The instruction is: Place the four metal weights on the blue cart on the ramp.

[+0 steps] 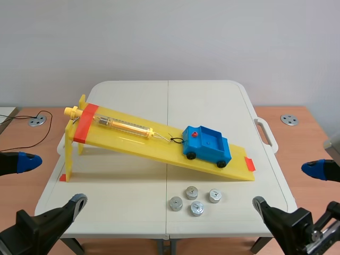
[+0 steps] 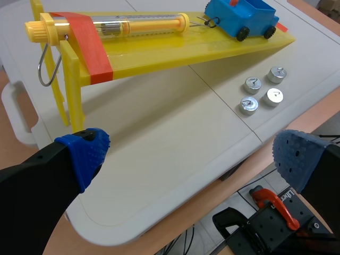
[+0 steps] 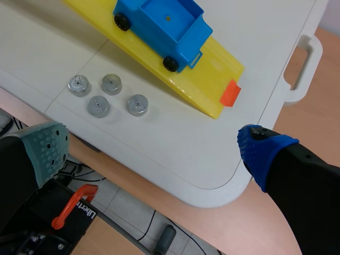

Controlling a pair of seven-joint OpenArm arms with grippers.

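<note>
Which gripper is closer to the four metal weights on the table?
Right. The right gripper hangs at the near right corner of the table, beside the weights; the left gripper is at the near left corner, farther away.

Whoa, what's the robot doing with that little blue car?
Nothing is held yet. The blue plastic cart sits low on the yellow ramp. The four small round metal weights lie on the white table by the ramp's low end, none in the cart. The left gripper and right gripper are both open, at the table's near edge.
</note>
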